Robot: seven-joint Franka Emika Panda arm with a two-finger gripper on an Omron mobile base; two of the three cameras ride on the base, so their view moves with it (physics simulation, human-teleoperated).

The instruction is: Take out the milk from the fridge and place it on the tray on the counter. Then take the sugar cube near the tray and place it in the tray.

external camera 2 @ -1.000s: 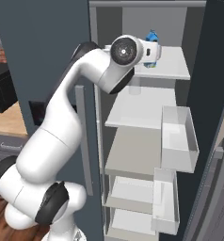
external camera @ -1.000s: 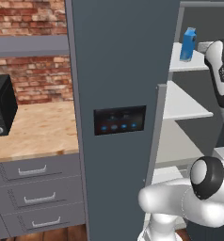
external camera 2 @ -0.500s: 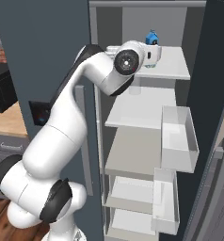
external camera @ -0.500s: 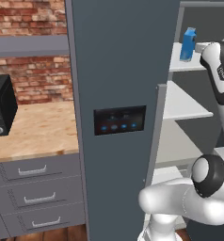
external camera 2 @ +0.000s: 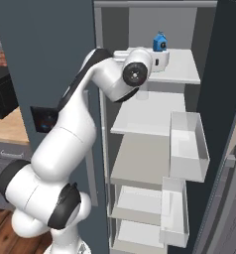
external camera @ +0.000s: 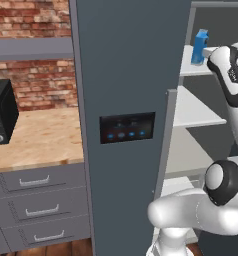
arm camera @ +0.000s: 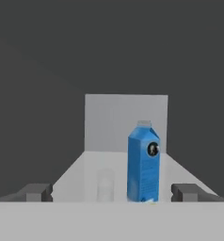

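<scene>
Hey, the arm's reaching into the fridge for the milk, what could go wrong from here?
1. In the hand view the milk stands right of centre between the open claw tips, so the right finger might clip it and tip it over.
2. The carton is tall and narrow, so a push could slide it back on the shelf.
3. The arm passes close to the fridge door edge and might brush it.

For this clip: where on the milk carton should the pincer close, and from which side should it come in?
Probably on the milk's flat side walls, mid-height, below the gabled top. It stands upright on the fridge's top shelf, so come in level from the open front. The pincer is open, with the carton right of centre between its fingertips.
</scene>
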